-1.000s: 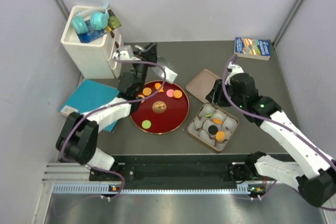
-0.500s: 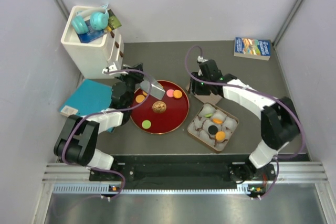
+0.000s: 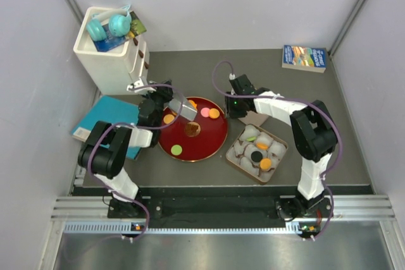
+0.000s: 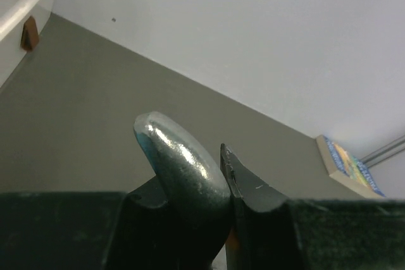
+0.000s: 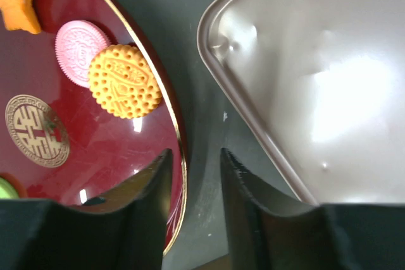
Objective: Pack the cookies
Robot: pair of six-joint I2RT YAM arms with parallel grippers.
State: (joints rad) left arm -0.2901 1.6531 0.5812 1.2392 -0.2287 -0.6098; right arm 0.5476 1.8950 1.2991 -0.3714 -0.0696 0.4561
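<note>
dark red plate sat mid-table and carried the loose cookies. in the overhead view three orange ones, a pink cookie and a green cookie lay around a gold emblem at its centre. the arm may have hidden others.

to the plate's right stood a brown tray packed with white paper cups. a black cookie and an orange cookie lay in cups, with a second orange one beside them. the contents of the remaining cups could not be told.

the tray's lid lay hollow side up just beside the plate, apart from it.

right gripper hung low over the plate's right edge. its fingers were parted, the gilt rim ran under the gap, and nothing was grasped.

left gripper was clenched on a grey metallic piece above the plate's upper left.

at rear left, a white drawer unit had turquoise headphones on top.
</note>
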